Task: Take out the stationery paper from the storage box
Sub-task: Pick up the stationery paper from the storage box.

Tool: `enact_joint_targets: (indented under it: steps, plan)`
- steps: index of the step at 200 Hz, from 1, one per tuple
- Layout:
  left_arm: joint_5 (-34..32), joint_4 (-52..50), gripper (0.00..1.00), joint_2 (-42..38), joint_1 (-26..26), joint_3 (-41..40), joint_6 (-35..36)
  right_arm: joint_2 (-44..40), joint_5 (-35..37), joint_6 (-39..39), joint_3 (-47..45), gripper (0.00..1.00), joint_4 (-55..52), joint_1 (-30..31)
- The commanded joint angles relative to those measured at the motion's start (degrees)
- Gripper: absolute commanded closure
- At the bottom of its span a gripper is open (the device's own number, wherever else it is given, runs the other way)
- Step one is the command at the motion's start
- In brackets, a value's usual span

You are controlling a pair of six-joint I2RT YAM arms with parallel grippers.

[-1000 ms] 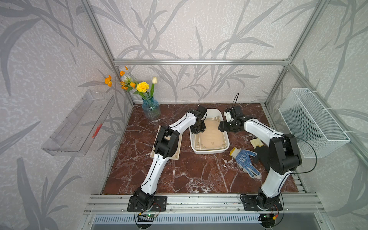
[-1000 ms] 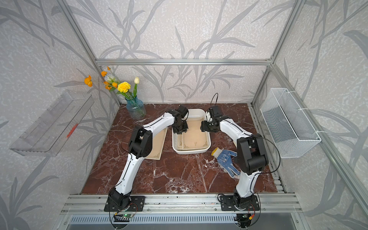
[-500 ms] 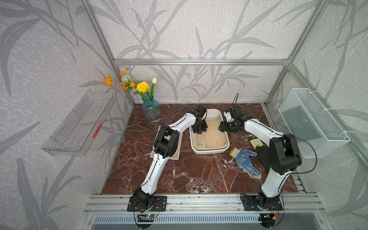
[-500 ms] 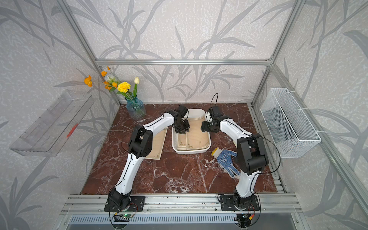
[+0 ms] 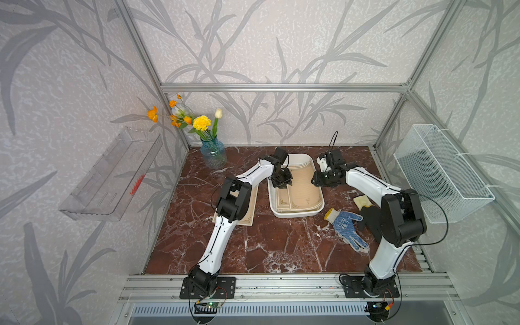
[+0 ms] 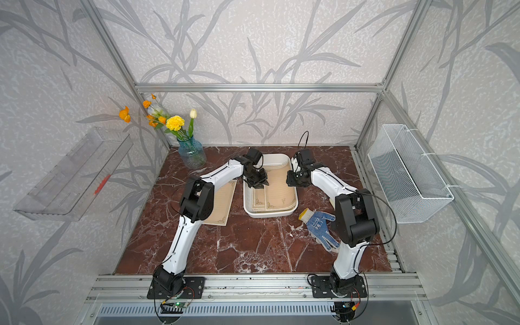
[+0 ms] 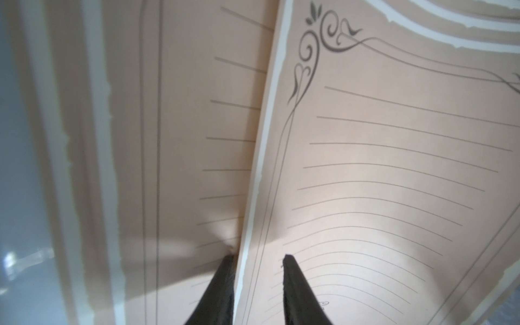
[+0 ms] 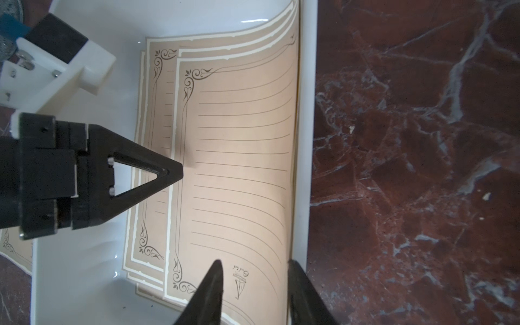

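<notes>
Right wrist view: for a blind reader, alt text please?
Tan stationery paper lies stacked in the white storage box, top sheet curling up against one wall. The left tool points at that sheet's opposite edge; the right tool, open, straddles the curl.

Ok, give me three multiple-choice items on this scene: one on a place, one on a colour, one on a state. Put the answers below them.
1. The loose sheet lies:
A) held in the air
B) flat on the table beside the storage box
C) leaning upright on the back wall

2. The cuff of the glove is:
A) yellow
B) red
C) green

3. The storage box is:
A) empty
B) overturned
C) upright with stationery paper inside

Answers:
1 B: both top views show it flat on the marble next to the box.
2 A: a yellow band ends the blue-dotted glove.
3 C: the right wrist view shows sheets stacked in it.
</notes>
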Motion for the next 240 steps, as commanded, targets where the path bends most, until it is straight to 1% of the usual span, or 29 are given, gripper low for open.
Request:
enact_joint_targets:
  steps: [1,11,51,76,102,114,153,178,197,240]
  plan:
    - [0.1,-0.8,0.7,1.9,-0.3,-1.5,0.1,-0.5,-1.0,-0.3,2.0,0.72,-1.1,-0.2]
    - [0.1,-0.9,0.7,1.8,-0.2,-1.6,0.2,-0.4,-1.4,-0.1,2.0,0.73,-1.0,-0.2]
    - [0.5,-0.8,0.7,1.8,-0.2,-1.8,0.1,0.1,-1.9,0.0,2.1,0.74,-1.4,-0.2]
    - [0.5,-0.6,0.7,1.8,-0.2,-2.0,-0.1,0.1,-0.8,-0.1,2.3,0.71,-2.1,-0.2]
    - [0.8,-0.1,0.7,1.9,-0.2,-2.4,-0.5,-0.8,2.4,-0.5,2.1,0.64,-2.6,-0.2]
    - [0.9,0.1,0.7,1.9,-0.2,-2.6,-0.6,-0.9,3.1,-0.9,2.2,0.62,-2.9,-0.2]
    - [1.1,0.5,0.7,1.9,-0.2,-2.9,-0.9,0.2,2.9,-1.3,2.9,0.62,-3.8,-0.1]
    - [1.1,0.3,0.7,1.9,-0.2,-2.9,-0.8,-0.4,4.6,-1.6,2.8,0.62,-3.8,0.1]
    - [1.0,0.3,0.7,1.8,-0.3,-3.2,-0.8,-0.6,4.3,-1.7,3.0,0.62,-3.8,0.1]
    - [1.2,0.5,0.7,1.7,-0.3,-3.6,-1.2,0.4,2.4,-1.5,3.0,0.67,-4.0,0.3]
